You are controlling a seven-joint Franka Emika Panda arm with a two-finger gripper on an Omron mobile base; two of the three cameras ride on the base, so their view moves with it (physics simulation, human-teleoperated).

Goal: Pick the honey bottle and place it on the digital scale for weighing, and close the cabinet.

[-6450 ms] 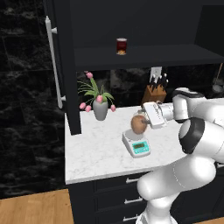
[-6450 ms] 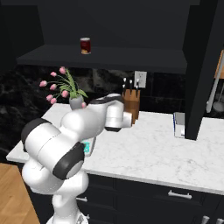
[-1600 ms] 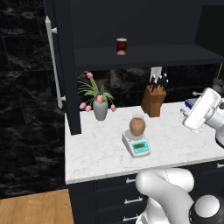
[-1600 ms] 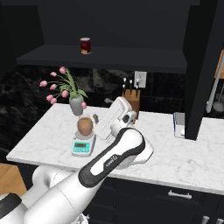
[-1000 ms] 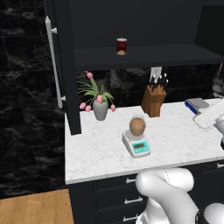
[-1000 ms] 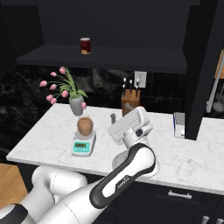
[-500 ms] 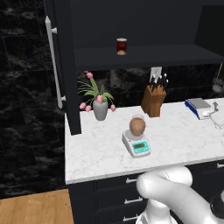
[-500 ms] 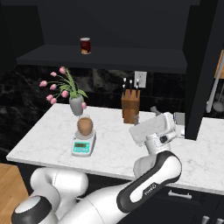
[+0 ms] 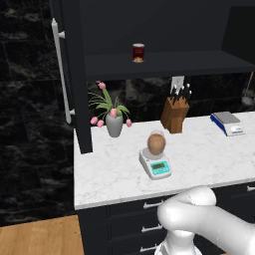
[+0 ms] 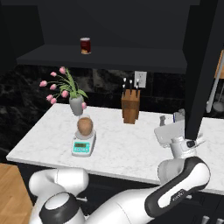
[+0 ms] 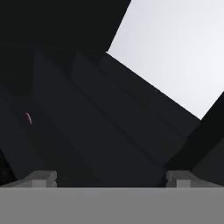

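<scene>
the honey bottle (image 9: pixel 156 143) sits upright on the round plate of the digital scale (image 9: pixel 157 166), out on the white marble bench (image 9: pixel 109 174), and the right base view has the same pairing, bottle (image 10: pixel 85 126) on scale (image 10: pixel 83 145), teal display facing the front edge. nothing is touching the bottle. behind it to the left stands a grey vase of pink tulips (image 9: pixel 113 119), and to the right near the back wall a wooden knife block (image 9: pixel 175 113). further right on the bench lies a flat white device with a grey top and a blue side (image 9: pixel 227 122). up on the open shelf, a small dark red jar (image 9: pixel 138 52) stands alone.

the cabinet (image 9: pixel 74 74) is open: its left door (image 9: pixel 62 69) swings out toward the camera with the long pale bar handle (image 9: pixel 62 79) showing, and in the right base view the right door (image 10: pixel 202 65) stands edge-on, also swung out. the arm reaches over to that right door, and the end effector (image 10: pixel 168 131) hangs just beside the door's lower edge above the bench. in the hand view the two dark tips (image 11: pixel 43 177) sit far apart, so the end effector is released, nothing between them, looking up at dark cabinet panels and a pale ceiling patch.
</scene>
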